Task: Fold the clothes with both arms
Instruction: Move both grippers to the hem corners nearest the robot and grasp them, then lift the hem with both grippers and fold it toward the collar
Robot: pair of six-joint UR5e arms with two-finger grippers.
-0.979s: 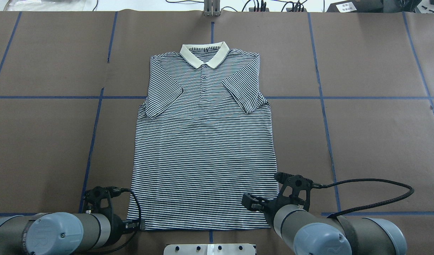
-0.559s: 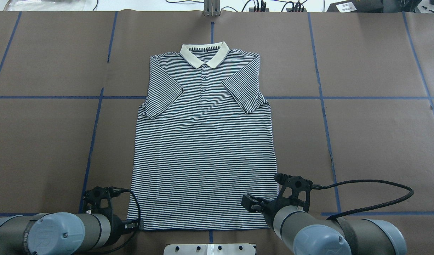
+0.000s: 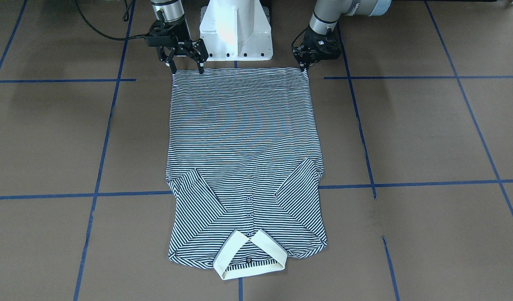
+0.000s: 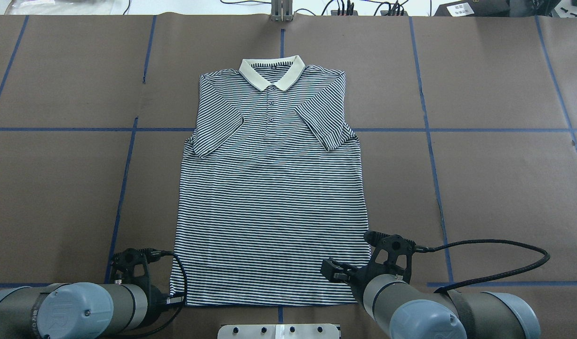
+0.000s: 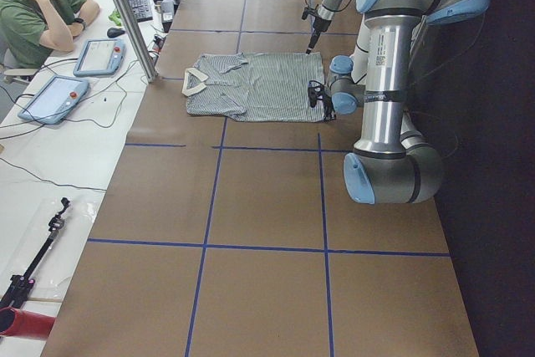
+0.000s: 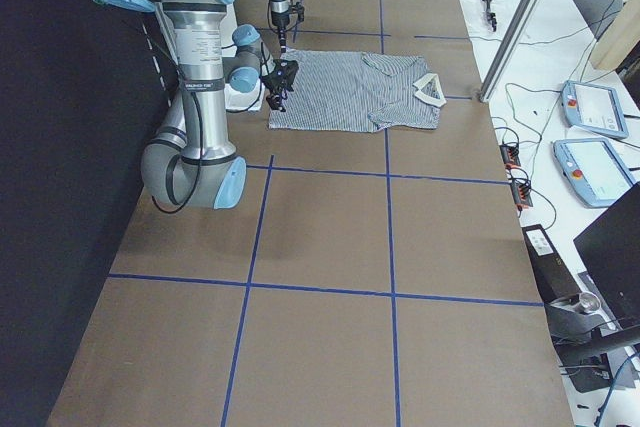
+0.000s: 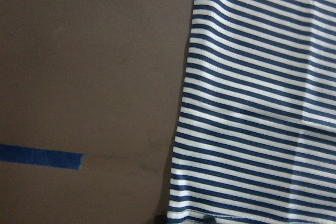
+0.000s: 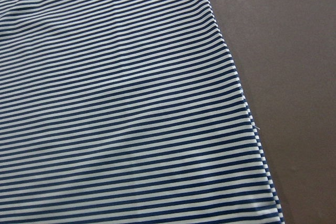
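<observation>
The striped polo shirt (image 3: 239, 138) (image 4: 269, 197) lies flat and face up on the brown table, with its sleeves folded in and its cream collar (image 4: 271, 74) at the far side. My right gripper (image 3: 186, 70) stands open over one corner of the near hem, a finger on each side of that edge. At the other hem corner, my left gripper (image 3: 303, 69) has its fingers close together on the cloth. The left wrist view shows the shirt's side edge and hem (image 7: 252, 103). Striped cloth (image 8: 121, 103) fills most of the right wrist view.
The white pedestal base (image 3: 235, 33) stands just behind the hem, between the arms. Blue tape lines (image 4: 128, 165) cross the brown table cover. A seated person (image 5: 42, 14), control tablets (image 5: 50, 98) and a metal post (image 5: 125, 14) are past the far edge.
The left gripper has closed further at the near hem corner. The right arm has barely moved.
</observation>
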